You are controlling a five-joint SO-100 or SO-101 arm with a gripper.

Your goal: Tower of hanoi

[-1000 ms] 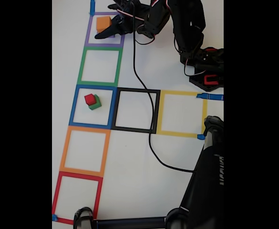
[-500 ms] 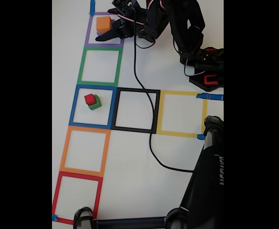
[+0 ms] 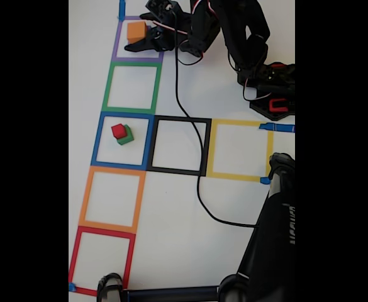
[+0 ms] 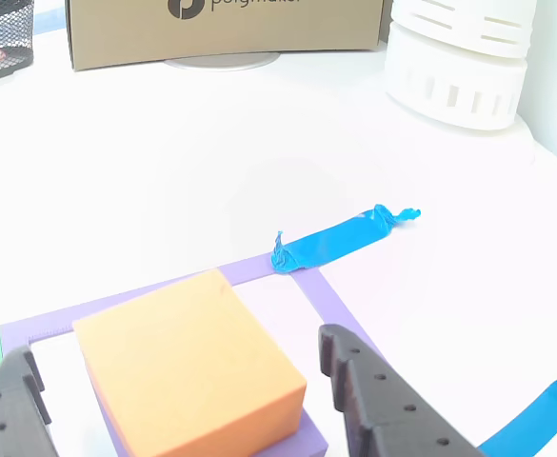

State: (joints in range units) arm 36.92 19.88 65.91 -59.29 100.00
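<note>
hand (image 4: 178,400) spread around orange block (image 4: 188,367), purple slab (image 4: 307,440) beneath

So there's an orange block (image 3: 136,31) sitting in the purple taped square (image 3: 116,45) at the top of the column, and in the other view it (image 4: 188,371) looks stacked on a purple block (image 4: 308,440) underneath. Further down, a small red cube (image 3: 118,131) rests on a green one (image 3: 128,136), both inside the blue square (image 3: 97,139).
</note>
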